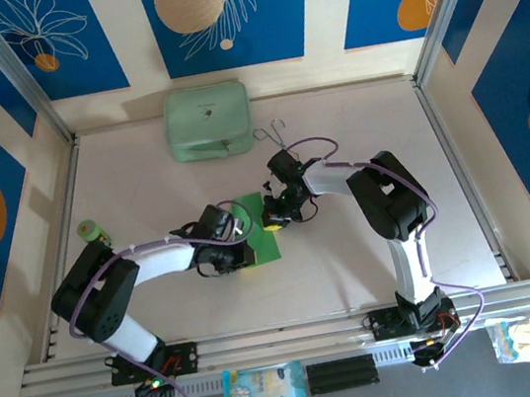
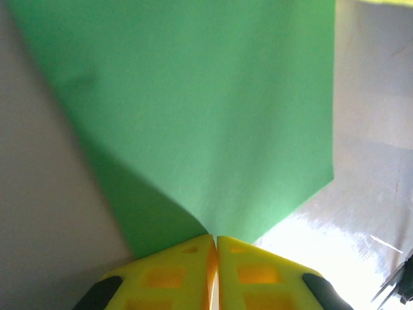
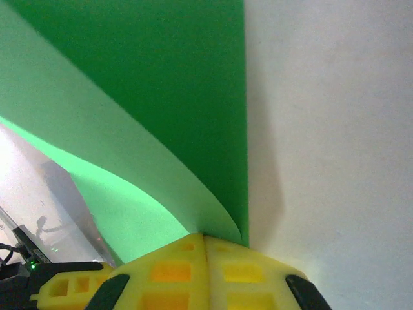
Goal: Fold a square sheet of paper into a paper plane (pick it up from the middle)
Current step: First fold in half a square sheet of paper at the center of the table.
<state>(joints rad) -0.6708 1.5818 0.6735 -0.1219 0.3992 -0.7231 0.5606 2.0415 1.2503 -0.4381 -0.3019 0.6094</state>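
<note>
Mid-table: the square sheet of paper (image 1: pixel 264 244), bright green and plain, curves between 2 claws. The left gripper (image 2: pixel 214 240) is slightly open at 1 edge, its yellow fingers close together on the paper. The right gripper (image 3: pixel 204 236) is clamped on a curled-over edge. A mint case (image 1: pixel 208 120) sits by the far wall, well apart. A blue packet (image 1: pixel 263 388) lies at the near rail; its print is too small to read.

left gripper (image 2: pixel 215 240) slightly open and right gripper (image 3: pixel 204 237) closed
</note>
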